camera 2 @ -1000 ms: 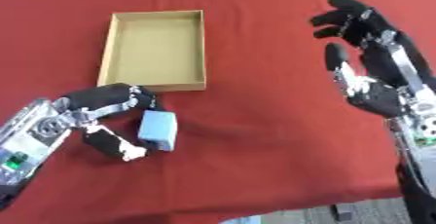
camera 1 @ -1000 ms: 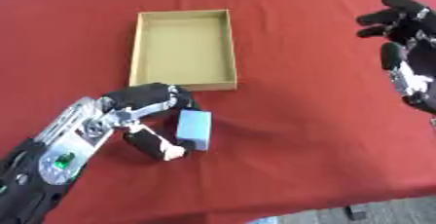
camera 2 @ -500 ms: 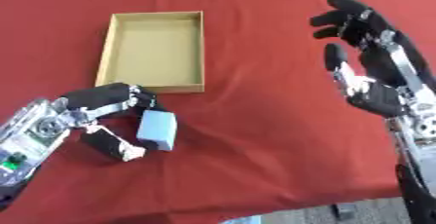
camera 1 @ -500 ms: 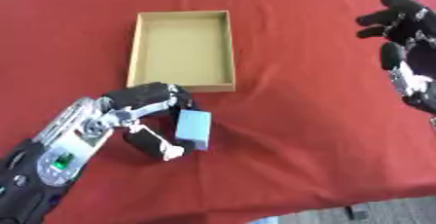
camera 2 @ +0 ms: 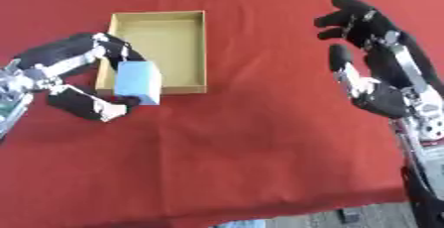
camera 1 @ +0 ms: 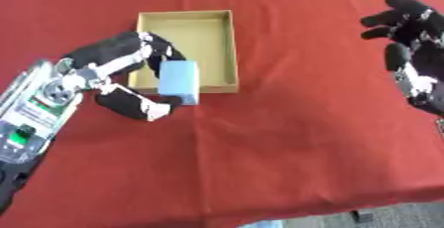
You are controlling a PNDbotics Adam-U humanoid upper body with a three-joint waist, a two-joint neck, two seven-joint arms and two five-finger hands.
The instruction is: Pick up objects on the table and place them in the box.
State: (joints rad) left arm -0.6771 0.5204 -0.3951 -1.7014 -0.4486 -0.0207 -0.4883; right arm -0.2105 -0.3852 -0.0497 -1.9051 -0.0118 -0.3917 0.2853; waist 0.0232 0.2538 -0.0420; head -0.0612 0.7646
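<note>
Block [camera 1: 179,82], pale blue, sits mid-left of frame in my left hand [camera 1: 121,81], fingers above and thumb below pinching it. It overlaps the left part of the near side of the cardboard box [camera 1: 231,43]; whether it's over the opening or just short of the wall, I can't tell. Looks like a light, rigid, smooth-faced rectangle, so I'd guess slippery on the flat sides. Holding across the two broad faces, as now, seems the right grip. Right hand [camera 2: 381,73] is idle at the right edge, fingers spread open. Right eye view shows that whole hand down to the wrist; left eye view crops it. Left eye view shows more of my left forearm. Red cloth [camera 1: 286,147] covers the table.
</note>
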